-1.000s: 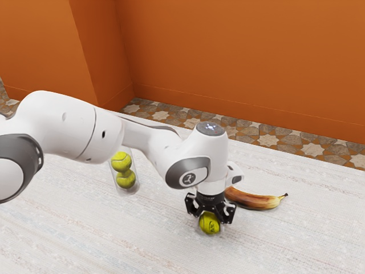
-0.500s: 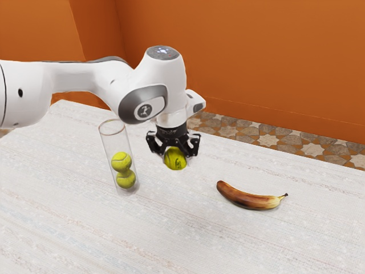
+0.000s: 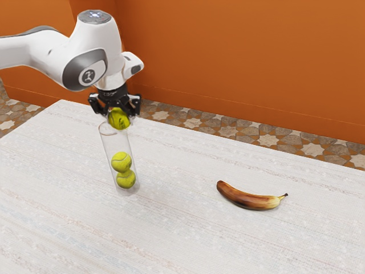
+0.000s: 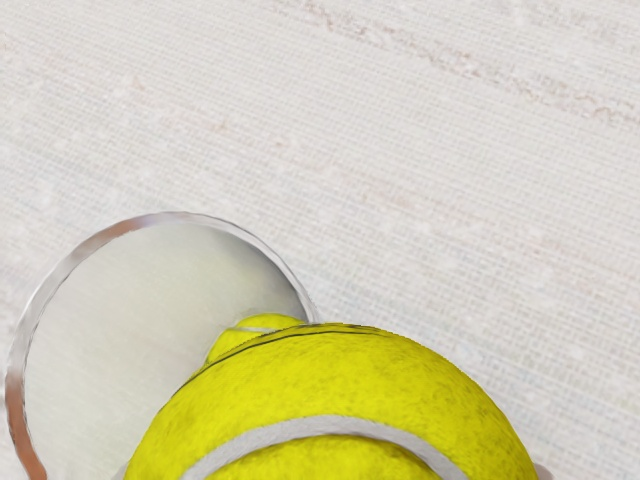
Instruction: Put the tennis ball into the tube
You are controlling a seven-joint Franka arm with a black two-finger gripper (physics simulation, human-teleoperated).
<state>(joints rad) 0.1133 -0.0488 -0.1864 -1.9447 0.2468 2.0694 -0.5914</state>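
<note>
Up at the tube's mouth, my gripper (image 3: 118, 114) is shut on a yellow-green tennis ball (image 3: 120, 119), which shows below the black fingers. The clear tube (image 3: 109, 145) stands on the table with two tennis balls stacked inside, an upper one (image 3: 121, 161) and a lower one (image 3: 126, 179). From the wrist camera, the held ball (image 4: 340, 385) covers part of the tube's round rim (image 4: 22, 350), and the opening is mostly off to one side of it. A bit of a ball inside the tube (image 4: 265, 322) peeks out beside the held ball.
A brown-yellow banana (image 3: 250, 198) lies on the pale table (image 3: 188, 240), well apart from the tube toward the exterior view's right. Behind the table are a patterned tile floor (image 3: 228, 132) and an orange wall (image 3: 245, 63).
From the banana's side, my gripper has risen and moved toward the exterior view's left, carrying the ball to the tube's mouth. Tube and banana have stayed put.
</note>
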